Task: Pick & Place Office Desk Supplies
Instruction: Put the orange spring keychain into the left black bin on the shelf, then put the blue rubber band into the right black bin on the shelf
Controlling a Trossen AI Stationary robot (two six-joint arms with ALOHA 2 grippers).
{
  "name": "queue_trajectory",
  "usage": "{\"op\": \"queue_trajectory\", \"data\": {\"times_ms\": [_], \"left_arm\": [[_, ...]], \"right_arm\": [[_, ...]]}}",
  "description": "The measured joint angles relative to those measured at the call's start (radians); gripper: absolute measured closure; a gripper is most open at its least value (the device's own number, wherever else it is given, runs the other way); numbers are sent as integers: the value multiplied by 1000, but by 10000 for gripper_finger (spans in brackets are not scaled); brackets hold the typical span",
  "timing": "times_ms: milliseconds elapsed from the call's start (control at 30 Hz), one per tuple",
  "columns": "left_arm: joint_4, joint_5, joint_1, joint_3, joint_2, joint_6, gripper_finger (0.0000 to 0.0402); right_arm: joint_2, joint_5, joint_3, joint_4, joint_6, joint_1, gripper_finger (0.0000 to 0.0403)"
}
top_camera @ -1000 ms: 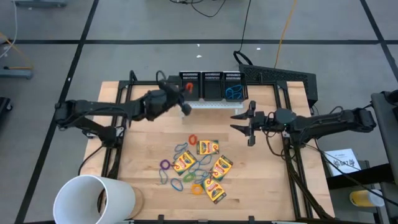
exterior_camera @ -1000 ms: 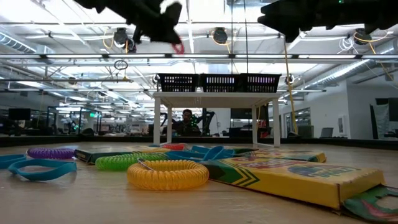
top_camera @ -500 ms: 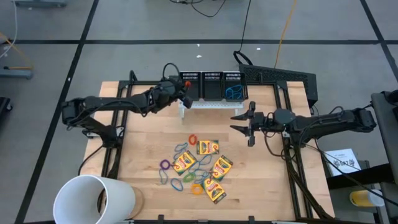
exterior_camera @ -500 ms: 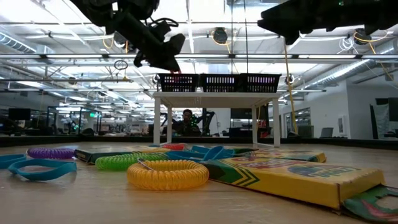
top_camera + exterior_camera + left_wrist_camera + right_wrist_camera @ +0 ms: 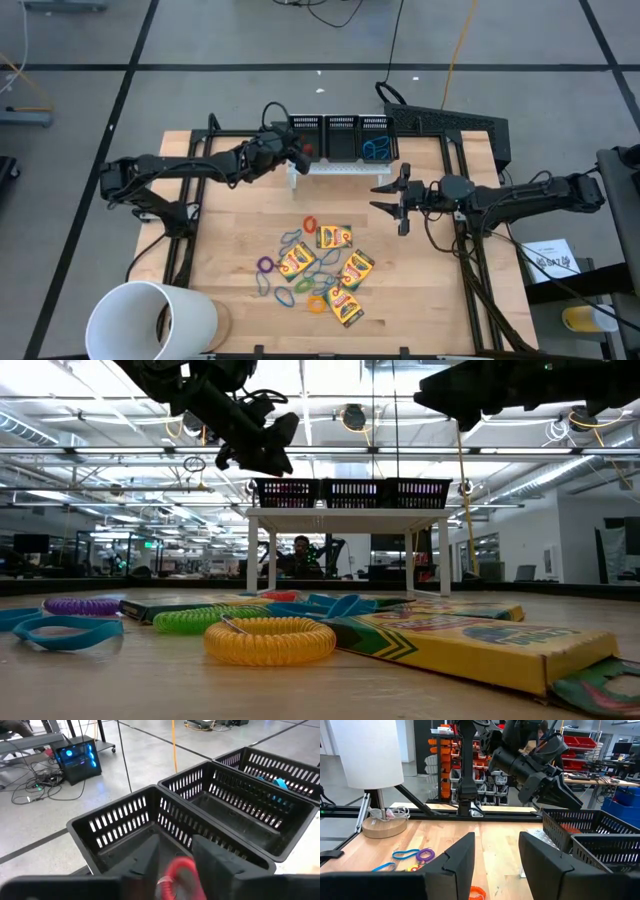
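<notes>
left wrist view: red band between parted jaws, above bin.

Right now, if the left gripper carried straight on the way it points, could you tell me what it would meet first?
Most likely the leftmost black mesh bin: the left gripper, a red band between its jaws, points down into it. Depth is uncertain.

white cup: table's near-left corner, on its side | three black mesh bins: far edge

Crayon boxes, bands mid-table
</notes>
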Motion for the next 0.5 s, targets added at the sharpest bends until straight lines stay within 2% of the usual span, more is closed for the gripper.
{"op": "queue_trajectory", "data": {"times_ms": [133, 233, 333, 500], "left_arm": [[1, 0, 0, 0, 0, 17, 208], [-9, 4, -9, -1, -19, 89, 177], [-14, 6, -37, -1, -70, 169, 157], [-46, 2, -97, -1, -199, 186, 141]], "right_arm": [[0, 0, 0, 0, 0, 0, 263], [0, 0, 0, 0, 0, 0, 263], [0, 0, 0, 0, 0, 0, 263], [0, 0, 0, 0, 0, 0, 264]]}}
